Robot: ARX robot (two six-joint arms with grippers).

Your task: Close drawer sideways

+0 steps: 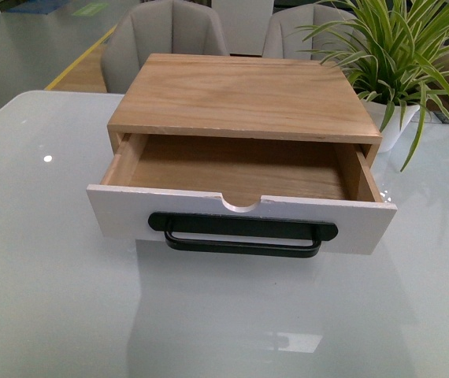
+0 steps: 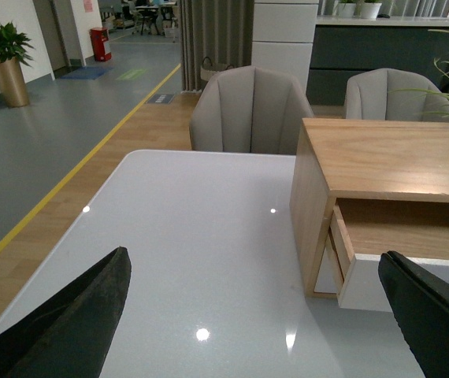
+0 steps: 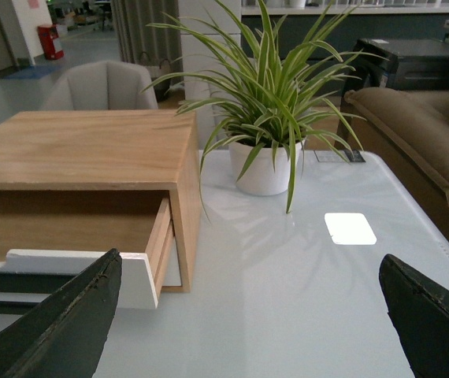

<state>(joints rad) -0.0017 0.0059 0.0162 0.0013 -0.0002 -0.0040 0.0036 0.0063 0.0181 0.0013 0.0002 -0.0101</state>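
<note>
Light-wood drawer with a white front panel (image 1: pixel 236 177) stands pulled well out of its open-fronted wooden case (image 1: pixel 244 94). The case sits on the glossy pale grey table (image 1: pixel 51 276) we face, and a potted green spider plant (image 1: pixel 398 55) stands just beside it. Our left gripper (image 2: pixel 244 339) and right gripper (image 3: pixel 248 331) both hang spread wide, grasping nothing. The drawer lies between them, one end near each, untouched. Its wide black metal bar handle (image 1: pixel 243 236) sits under a half-round notch (image 1: pixel 243 206).
</note>
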